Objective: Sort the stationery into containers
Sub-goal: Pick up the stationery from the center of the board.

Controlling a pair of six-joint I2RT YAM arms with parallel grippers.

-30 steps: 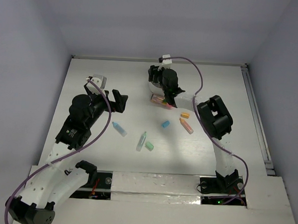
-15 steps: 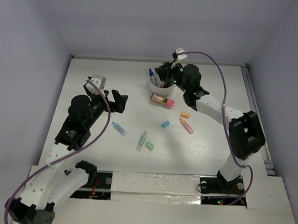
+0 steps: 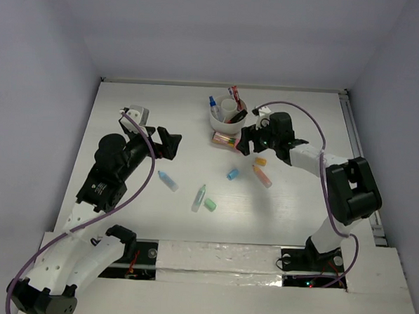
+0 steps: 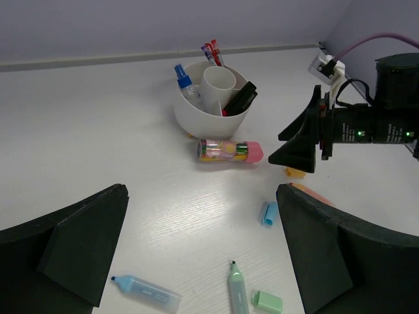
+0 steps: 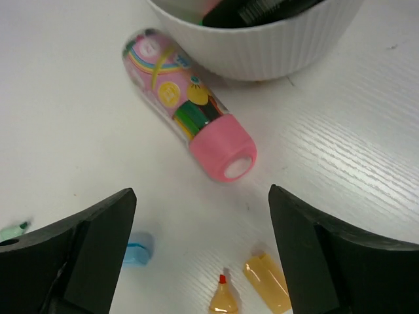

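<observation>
Right gripper (image 5: 200, 219) jaws apart, empty, low over pink-capped tube (image 5: 190, 111) lying on tabletop (image 5: 366, 150) just beside white cup (image 5: 262, 49), likely next pick. Left gripper (image 4: 201, 196) spread, empty, parked aside.

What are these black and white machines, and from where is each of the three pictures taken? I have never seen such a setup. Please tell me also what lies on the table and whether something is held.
These are two robot arms fixed at the near edge of a white table. The wide picture comes from a camera above and behind them. The other two come from a small camera on each wrist, so the dark shapes at their lower corners are parts of that arm itself.

At the back stands a white cup with a few pens in it. Beside it lies a pink-capped tube. Nearer lie an orange marker, a blue marker, a green marker and some loose caps.

The left tool and the right tool are both open and hold nothing. The right one hangs over the tube.
</observation>
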